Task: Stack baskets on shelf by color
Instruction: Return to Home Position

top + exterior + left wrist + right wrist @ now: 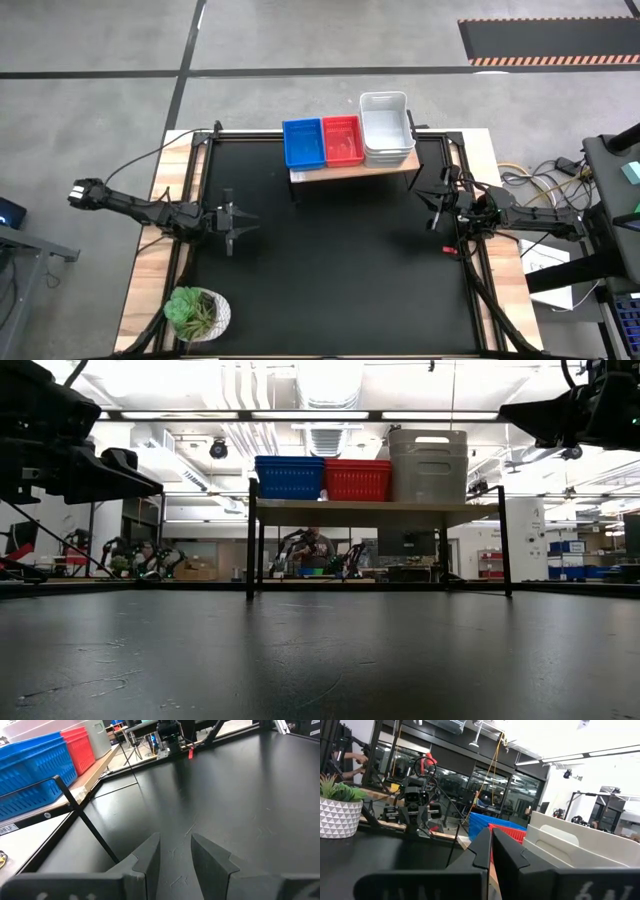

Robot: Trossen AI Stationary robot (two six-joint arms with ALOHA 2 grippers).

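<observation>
The light-wood shelf (352,168) stands on thin black legs at the table's far edge. On its top rest a blue basket stack (303,142), a red basket stack (342,139) and a larger white basket stack (386,128), side by side. They also show in the low view: blue (289,477), red (358,479), white (428,465). My left gripper (175,851) hovers open and empty over the table's left side (238,217). My right gripper (491,851) hovers shut and empty at the table's right side (436,207).
A round potted green plant (197,313) in a white pot stands at the table's near left corner. The black table top (340,270) spreads between the arms. Cables lie off the table's right edge (540,185).
</observation>
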